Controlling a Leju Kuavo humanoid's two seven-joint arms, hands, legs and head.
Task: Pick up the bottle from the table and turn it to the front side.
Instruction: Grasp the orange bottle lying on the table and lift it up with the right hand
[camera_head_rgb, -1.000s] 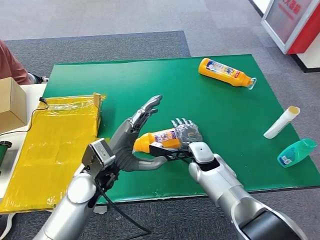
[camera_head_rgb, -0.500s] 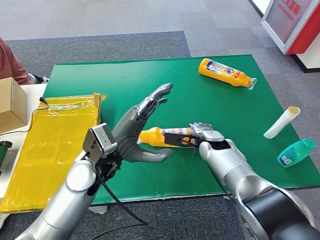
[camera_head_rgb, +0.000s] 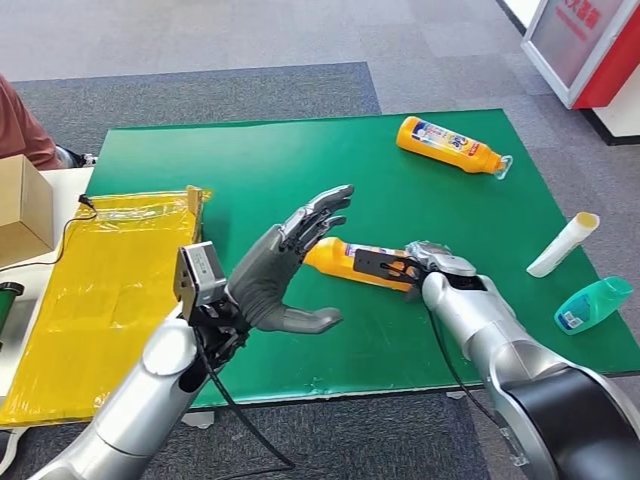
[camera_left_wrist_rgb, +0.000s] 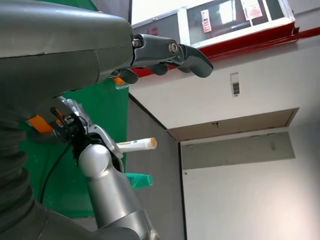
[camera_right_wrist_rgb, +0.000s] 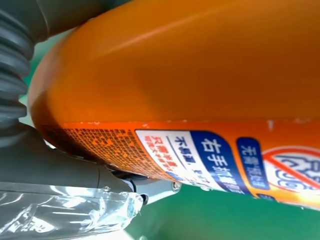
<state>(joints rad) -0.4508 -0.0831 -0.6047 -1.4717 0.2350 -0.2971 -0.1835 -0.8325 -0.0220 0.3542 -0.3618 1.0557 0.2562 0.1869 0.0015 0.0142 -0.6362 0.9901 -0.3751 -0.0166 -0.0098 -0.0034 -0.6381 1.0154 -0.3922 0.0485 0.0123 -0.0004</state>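
Observation:
An orange bottle (camera_head_rgb: 336, 256) with a blue and white label lies on its side low over the green mat (camera_head_rgb: 249, 170), its narrow end pointing at my left hand. My right hand (camera_head_rgb: 423, 266) grips its thicker end. In the right wrist view the orange bottle (camera_right_wrist_rgb: 188, 70) is very close, with the label (camera_right_wrist_rgb: 211, 155) along one side and the grey thumb (camera_right_wrist_rgb: 56, 167) against it. My left hand (camera_head_rgb: 290, 272) hovers open just beside the bottle's narrow end, fingers spread, holding nothing. In the left wrist view the left hand's fingers (camera_left_wrist_rgb: 166, 51) stretch out above my right arm (camera_left_wrist_rgb: 100, 170).
A second orange bottle (camera_head_rgb: 450, 146) lies at the mat's far right. A white tube (camera_head_rgb: 564, 245) and a teal bottle (camera_head_rgb: 594, 303) lie by the right edge. A yellow bag (camera_head_rgb: 106, 290) covers the left side, beside a cardboard box (camera_head_rgb: 23, 205) and a person's sleeve (camera_head_rgb: 23, 125).
My right hand has carried the bottle right and farther out, away from the left palm, and turned it. The left hand stays open, its fingers now reaching farther right.

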